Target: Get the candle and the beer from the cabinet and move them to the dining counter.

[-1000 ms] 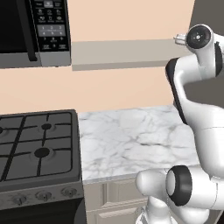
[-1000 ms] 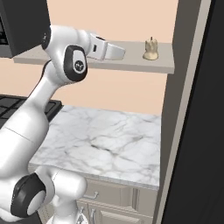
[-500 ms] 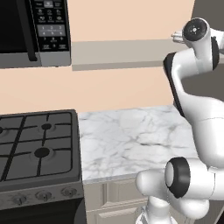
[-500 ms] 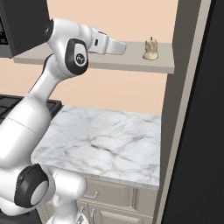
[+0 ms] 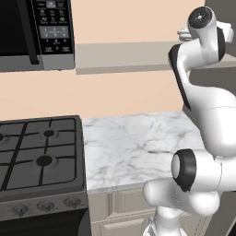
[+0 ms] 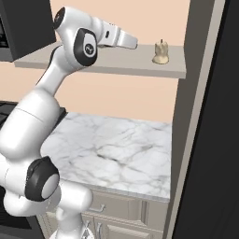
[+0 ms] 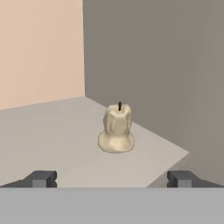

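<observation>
The candle (image 6: 160, 52) (image 7: 116, 130) is a small cream lump with a dark wick. It stands upright near the right end of the cabinet (image 6: 107, 63) (image 5: 124, 55), a plain grey shelf board (image 7: 52, 140). My gripper (image 6: 134, 44) (image 7: 112, 179) hovers over the shelf, level with the candle and a short way to its left, pointing at it. It is open, both fingertips (image 7: 41, 178) spread wide, with nothing between them. The candle sits centred ahead of the gap. In the left base view my hand (image 5: 184, 33) peeks out behind the arm. The beer is out of view.
A grey side wall (image 7: 166, 65) closes the shelf just past the candle. A black microwave (image 5: 37, 32) hangs at the shelf's left end. Below are a gas stove (image 5: 39, 152) and a marble worktop (image 6: 116, 149). A tall dark panel (image 6: 210, 116) stands on the right.
The arm has risen a little and the hand has reached further along the shelf toward the candle. The candle has not moved.
</observation>
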Robot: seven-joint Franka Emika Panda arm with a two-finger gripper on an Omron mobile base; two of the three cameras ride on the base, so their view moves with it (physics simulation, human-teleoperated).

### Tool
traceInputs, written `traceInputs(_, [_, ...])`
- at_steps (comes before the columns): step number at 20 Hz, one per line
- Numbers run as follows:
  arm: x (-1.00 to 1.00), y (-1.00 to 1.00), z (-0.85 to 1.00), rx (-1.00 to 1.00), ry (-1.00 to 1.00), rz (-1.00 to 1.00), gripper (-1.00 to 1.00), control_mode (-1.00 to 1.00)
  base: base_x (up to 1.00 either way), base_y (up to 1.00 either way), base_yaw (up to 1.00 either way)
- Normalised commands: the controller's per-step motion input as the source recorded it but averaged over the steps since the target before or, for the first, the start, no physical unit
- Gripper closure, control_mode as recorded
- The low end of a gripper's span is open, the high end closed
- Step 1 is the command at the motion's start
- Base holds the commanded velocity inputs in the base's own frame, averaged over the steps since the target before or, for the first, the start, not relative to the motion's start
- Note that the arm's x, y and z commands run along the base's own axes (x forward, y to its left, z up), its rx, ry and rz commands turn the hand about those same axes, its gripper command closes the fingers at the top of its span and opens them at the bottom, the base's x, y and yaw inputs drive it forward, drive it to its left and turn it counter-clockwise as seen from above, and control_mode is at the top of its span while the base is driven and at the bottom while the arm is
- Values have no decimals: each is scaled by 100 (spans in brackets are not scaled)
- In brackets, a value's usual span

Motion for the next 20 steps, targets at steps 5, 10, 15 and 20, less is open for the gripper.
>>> traceInputs(5, [24,-20,0,1,2,0,-100,-100,0,0,0])
traceInputs(10, [35,-26,1,1,6,0,-100,-100,0,0,0])
traceInputs(15, [33,-31,0,2,2,0,-100,-100,0,0,0])
traceInputs(20, [24,-38,0,3,2,0,-100,-100,0,0,0])
